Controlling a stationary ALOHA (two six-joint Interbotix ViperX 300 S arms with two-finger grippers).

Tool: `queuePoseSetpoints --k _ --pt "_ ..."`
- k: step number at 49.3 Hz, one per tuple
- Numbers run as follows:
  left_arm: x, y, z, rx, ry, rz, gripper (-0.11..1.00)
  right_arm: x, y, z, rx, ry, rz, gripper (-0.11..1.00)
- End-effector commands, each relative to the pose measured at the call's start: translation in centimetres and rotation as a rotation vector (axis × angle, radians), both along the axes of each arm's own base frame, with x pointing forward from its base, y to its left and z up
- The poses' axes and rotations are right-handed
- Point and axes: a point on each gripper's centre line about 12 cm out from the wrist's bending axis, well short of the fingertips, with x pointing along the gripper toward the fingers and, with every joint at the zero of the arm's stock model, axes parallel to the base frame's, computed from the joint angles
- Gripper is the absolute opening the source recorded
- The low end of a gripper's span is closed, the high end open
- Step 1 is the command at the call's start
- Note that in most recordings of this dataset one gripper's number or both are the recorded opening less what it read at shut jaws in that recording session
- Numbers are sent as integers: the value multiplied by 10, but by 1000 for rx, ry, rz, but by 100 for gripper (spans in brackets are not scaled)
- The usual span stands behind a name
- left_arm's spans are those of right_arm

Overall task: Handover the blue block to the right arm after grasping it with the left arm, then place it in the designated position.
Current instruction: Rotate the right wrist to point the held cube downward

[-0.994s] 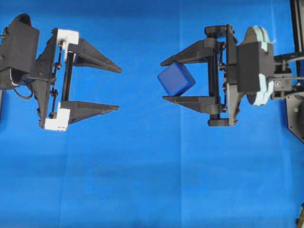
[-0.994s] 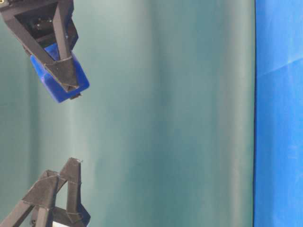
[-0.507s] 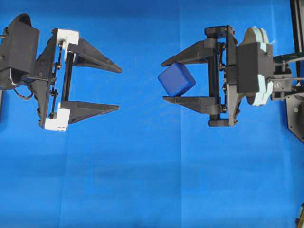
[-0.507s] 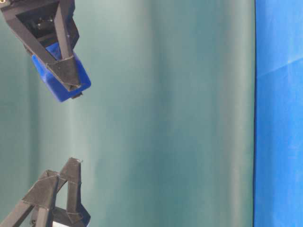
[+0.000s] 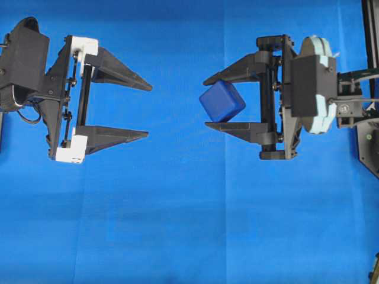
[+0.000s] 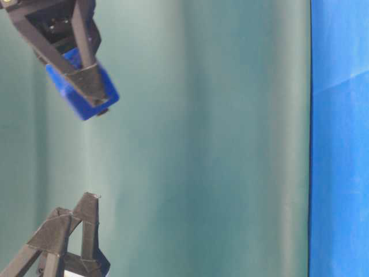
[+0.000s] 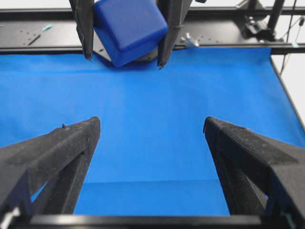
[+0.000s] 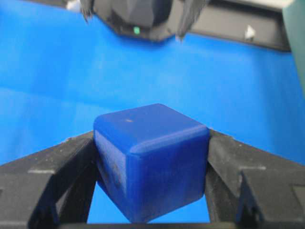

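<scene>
Two black grippers face each other above the blue cloth [image 5: 177,225]. Between the tapered fingers of the right gripper [image 5: 205,101] with its mint-green housing sits the small dark-blue cube with rounded edges [image 5: 222,101] (tilted on a corner in the overhead view), pinched near the fingertips and clear of the cloth. Well apart from it, the left gripper [image 5: 148,110] with white brackets stands wide apart, holding nothing.

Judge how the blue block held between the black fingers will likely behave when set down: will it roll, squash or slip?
The blue block probably won't roll: its faces are flat, only its edges rounded. It looks rigid, keeping shape in the right hand. Held tilted, its smooth surface might twist or slip.
</scene>
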Motion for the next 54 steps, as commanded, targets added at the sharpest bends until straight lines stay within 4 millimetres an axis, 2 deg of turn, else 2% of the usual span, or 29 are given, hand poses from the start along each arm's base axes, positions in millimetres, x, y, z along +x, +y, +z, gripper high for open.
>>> queuePoseSetpoints --k 1,20,54 --pt "-5 1 16 -3 -49 3 93 -2 2 8 15 13 -22 54" --pt "-4 1 16 -2 -47 3 93 -9 7 -7 59 142 -79 54" --pt "-5 1 16 -4 -46 3 93 -9 7 -7 63 144 -79 54"
